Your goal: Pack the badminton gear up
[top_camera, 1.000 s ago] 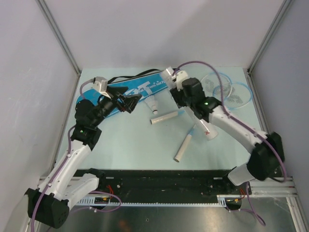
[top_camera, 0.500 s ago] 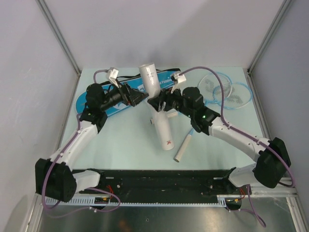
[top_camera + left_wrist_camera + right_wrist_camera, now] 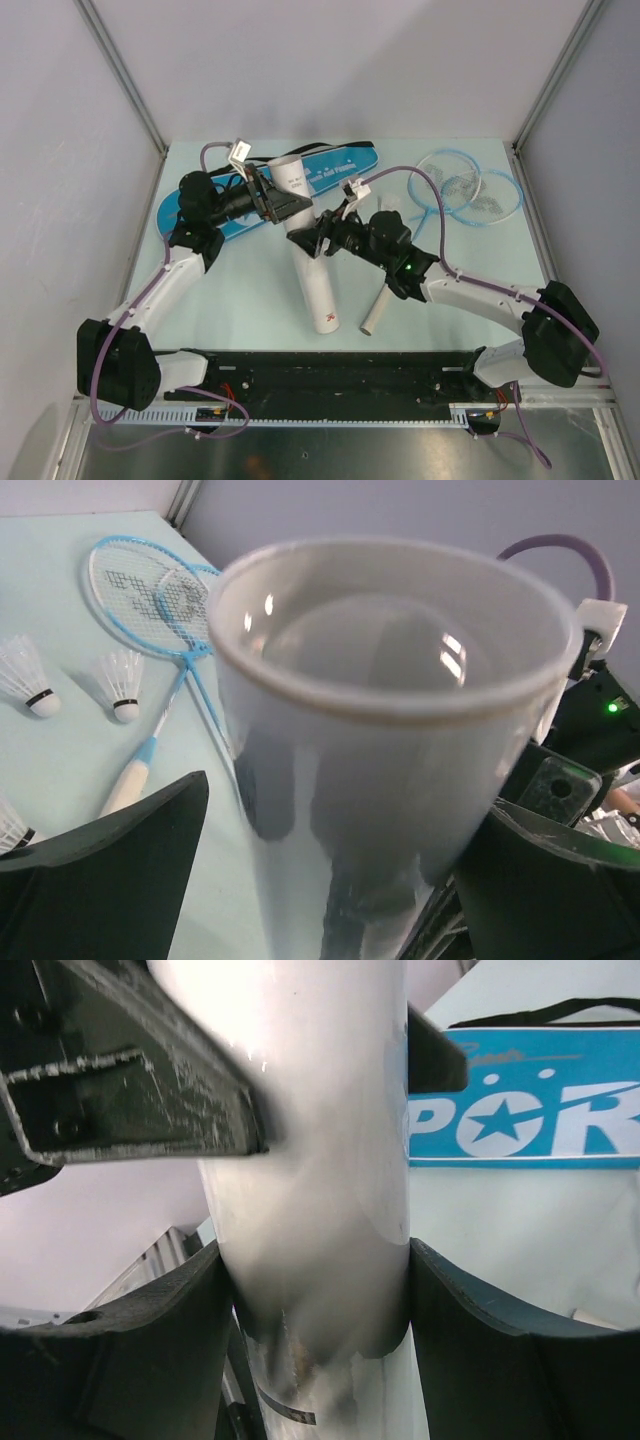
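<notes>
The long white tube (image 3: 314, 290) leans tilted over the middle of the surface, glossy, its open mouth up and away from me, with my right end effector (image 3: 322, 240) clenched on its middle. My left end effector (image 3: 287, 205) is spread wide astride the rim. Behind, I read "POR" on the blue cover (image 3: 520, 1120).

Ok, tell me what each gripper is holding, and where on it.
Right gripper clamps the white cardboard tube about mid-length. Left gripper straddles the same tube just below its open end; it is not pinching.
</notes>
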Tool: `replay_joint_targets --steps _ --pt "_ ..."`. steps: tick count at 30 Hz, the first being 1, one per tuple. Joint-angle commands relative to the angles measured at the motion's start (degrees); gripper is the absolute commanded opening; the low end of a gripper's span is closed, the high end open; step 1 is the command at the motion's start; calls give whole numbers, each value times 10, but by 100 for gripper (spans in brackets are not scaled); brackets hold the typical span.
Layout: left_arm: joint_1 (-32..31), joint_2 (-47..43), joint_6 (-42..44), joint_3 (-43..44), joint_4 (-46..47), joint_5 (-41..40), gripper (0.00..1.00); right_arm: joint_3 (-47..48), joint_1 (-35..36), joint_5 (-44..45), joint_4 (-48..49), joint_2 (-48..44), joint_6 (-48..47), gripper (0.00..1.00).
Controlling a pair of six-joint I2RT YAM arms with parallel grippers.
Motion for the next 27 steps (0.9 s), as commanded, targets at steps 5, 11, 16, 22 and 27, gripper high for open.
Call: replay_joint_targets --steps 5,11,16,22,27 --pt "0 -4 -7 5 54 20 75 -20 12 -16 95 0 7 67" --pt "0 -36 124 41 -55 -22 66 -21 7 36 -59 -49 -58 100" --pt "-2 -24 168 99 -189 -15 64 -21 -1 -54 -97 -46 -128 100" --pt "-3 -70 188 77 -196 -21 67 -28 27 -91 -48 2 -138 96" --pt "-4 -90 181 72 -199 -51 68 -39 66 4 16 39 -108 81"
